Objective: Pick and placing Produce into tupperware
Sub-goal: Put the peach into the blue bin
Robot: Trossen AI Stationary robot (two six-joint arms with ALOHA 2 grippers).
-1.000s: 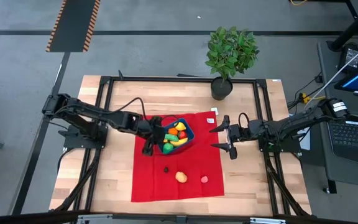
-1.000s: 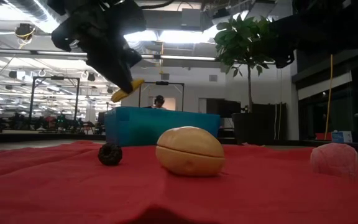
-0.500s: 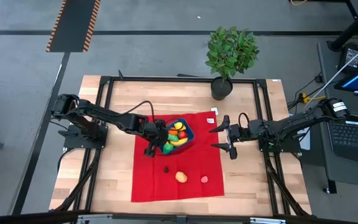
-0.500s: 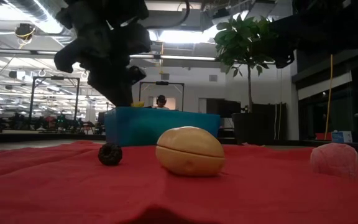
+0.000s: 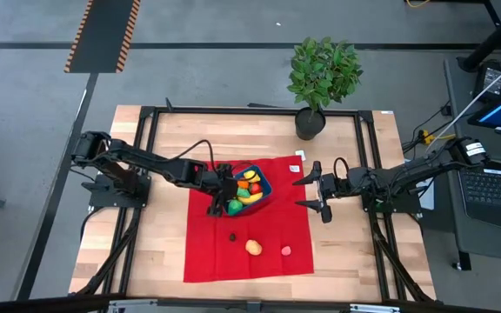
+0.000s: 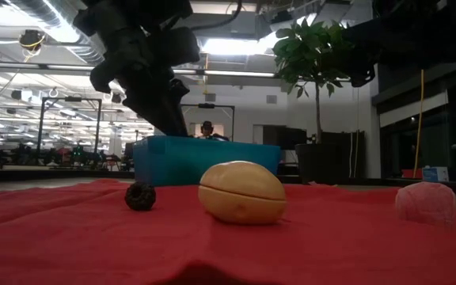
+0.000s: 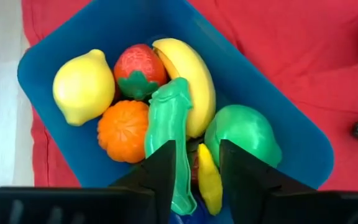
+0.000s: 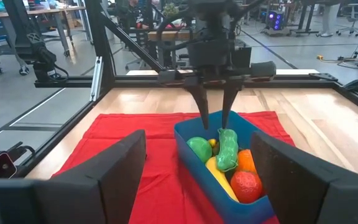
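Observation:
The blue tupperware (image 5: 263, 186) stands on the red cloth (image 5: 207, 256) and holds several pieces of produce: a lemon (image 7: 82, 87), a strawberry (image 7: 140, 68), a banana (image 7: 188, 78), an orange (image 7: 124, 127), two green pieces and a small yellow piece (image 7: 209, 177). My left gripper (image 7: 197, 155) hangs open over the tupperware's near-left end, fingers pointing down, with the yellow piece lying below the gap. A dark berry (image 5: 232, 236), a tan fruit (image 5: 253, 247) and a pink fruit (image 5: 286, 250) lie on the cloth. My right gripper (image 5: 306, 191) waits open at the cloth's right edge.
A potted plant (image 5: 322, 78) stands at the table's far edge. The black metal frame (image 5: 146, 130) runs around the tabletop. Bare wood (image 5: 137, 252) lies left and right of the cloth. A laptop (image 5: 494, 187) sits beyond the right edge.
My left gripper has sunk down toward the tupperware with the small yellow piece, then opened and let it go. The yellow piece, held above the rim a second ago, now lies inside among the other produce.

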